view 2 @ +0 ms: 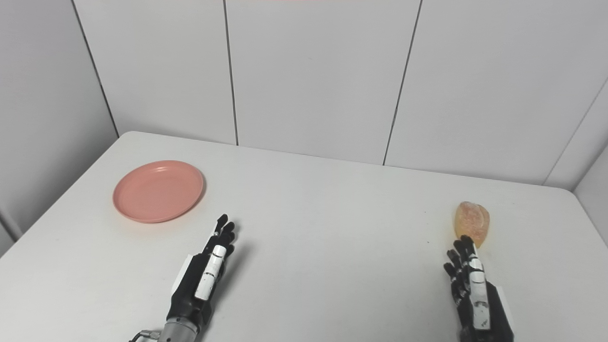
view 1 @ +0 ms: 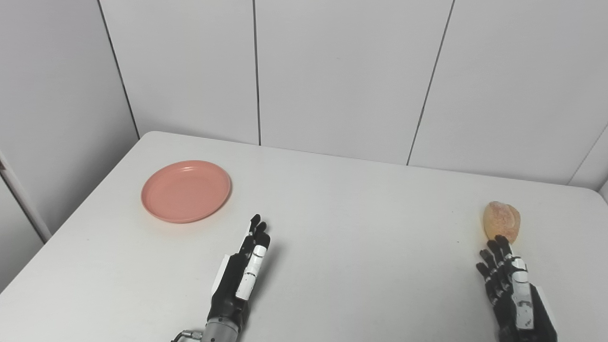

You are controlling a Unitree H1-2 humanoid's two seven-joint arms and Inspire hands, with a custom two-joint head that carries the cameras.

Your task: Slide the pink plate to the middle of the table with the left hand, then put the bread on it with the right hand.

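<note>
The pink plate (view 1: 186,191) lies flat and empty on the far left part of the white worktop (view 1: 332,228), near the left edge and well away from the middle. Nothing touches it. The bread (view 1: 501,221), a small golden roll, sits well apart from it on the far right side.

The left hand (view 1: 240,275) is nearest the plate, below and to the right of its rim but clearly apart from it. It holds nothing; its fingers (view 1: 255,228) are stretched forward and held close together, edge-on to the cameras. The right hand (view 1: 510,289) holds nothing either, its fingers extended and slightly spread, their tips just short of the bread; whether they touch it cannot be told.

The first step, sliding the plate, appears not yet begun. The next move likely calls for the left hand to reach forward and leftward, set its fingers on the plate's far or left rim, and draw it across the worktop toward the centre while keeping it flat. The bread waits for the right hand afterwards.
</note>
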